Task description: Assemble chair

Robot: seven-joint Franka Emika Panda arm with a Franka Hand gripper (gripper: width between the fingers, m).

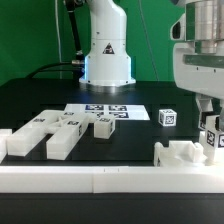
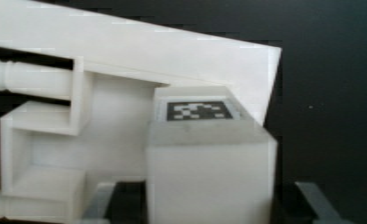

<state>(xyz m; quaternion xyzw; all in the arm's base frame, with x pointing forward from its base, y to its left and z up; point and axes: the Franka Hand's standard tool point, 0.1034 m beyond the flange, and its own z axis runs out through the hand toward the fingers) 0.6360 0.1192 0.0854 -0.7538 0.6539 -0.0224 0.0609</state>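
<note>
In the exterior view we see the jaws at the railed edge of the bench (image 1: 40, 100), toward the exterior view's right, pinching a tagged block (image 1: 212, 137) just beside a slotted chair part (image 1: 183, 155) by the border rail (image 1: 90, 181). In the wrist view the tagged block (image 2: 212, 160) fills the gap between the jaws.

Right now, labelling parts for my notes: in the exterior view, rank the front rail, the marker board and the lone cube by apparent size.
1. Rail, though it lies nearest the camera.
2. Marker board.
3. Cube.
</note>
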